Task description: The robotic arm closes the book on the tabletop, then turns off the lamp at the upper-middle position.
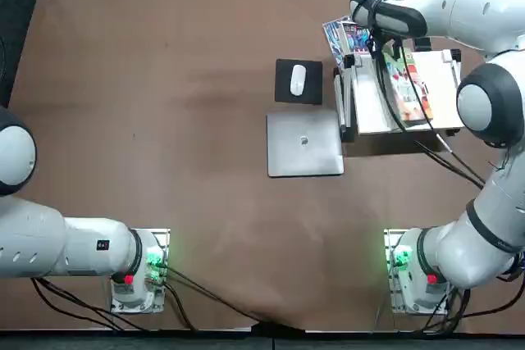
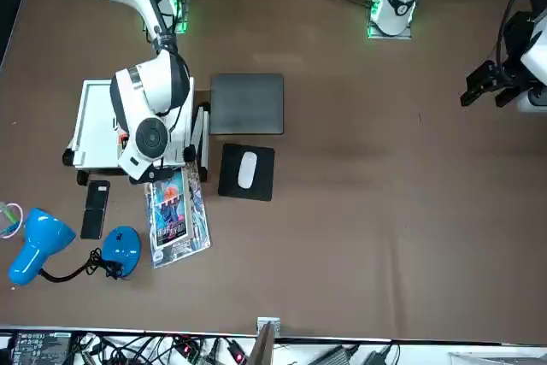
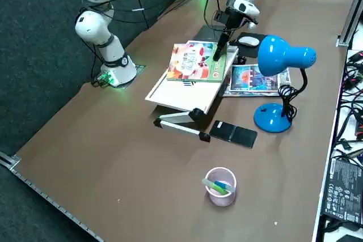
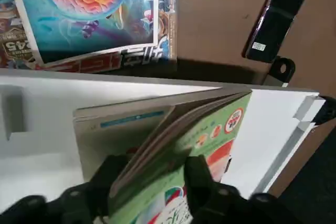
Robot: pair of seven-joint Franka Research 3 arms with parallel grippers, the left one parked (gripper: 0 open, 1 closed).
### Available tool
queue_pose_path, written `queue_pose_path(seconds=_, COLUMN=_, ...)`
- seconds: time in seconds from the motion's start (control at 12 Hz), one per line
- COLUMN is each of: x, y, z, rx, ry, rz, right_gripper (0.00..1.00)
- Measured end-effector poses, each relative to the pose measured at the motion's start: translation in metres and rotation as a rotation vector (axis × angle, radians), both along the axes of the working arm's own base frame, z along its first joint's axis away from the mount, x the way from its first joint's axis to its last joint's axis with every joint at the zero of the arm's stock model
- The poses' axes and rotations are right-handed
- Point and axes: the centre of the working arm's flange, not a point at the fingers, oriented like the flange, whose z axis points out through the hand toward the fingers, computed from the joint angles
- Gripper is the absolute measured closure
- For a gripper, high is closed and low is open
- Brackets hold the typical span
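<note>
I've got my right gripper (image 4: 151,165) at the white stand (image 4: 47,129), fingers apart astride the green picture book (image 4: 210,135), blue lamp (image 3: 272,118) beyond

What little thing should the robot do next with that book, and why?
Probably ease the raised green cover over and down onto the page beside it, then let go. The wrist view shows the book partly open, its cover and leaves tilted up at the right pincer, above the white stand.

Blue lamp (image 2: 121,250) beside black phone (image 2: 96,209)
</note>
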Motion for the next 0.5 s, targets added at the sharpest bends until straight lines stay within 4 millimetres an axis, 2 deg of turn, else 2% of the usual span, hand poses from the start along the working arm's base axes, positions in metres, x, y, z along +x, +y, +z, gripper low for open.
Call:
queue_pose_path(seconds=0.25, x=0.009, y=0.004, z=0.010, rx=0.012, ry=-0.027, rz=0.000, right_gripper=0.00)
queue_pose_path(seconds=0.5, x=0.025, y=0.013, z=0.042, rx=0.137, ry=-0.069, rz=-0.078, right_gripper=0.00)
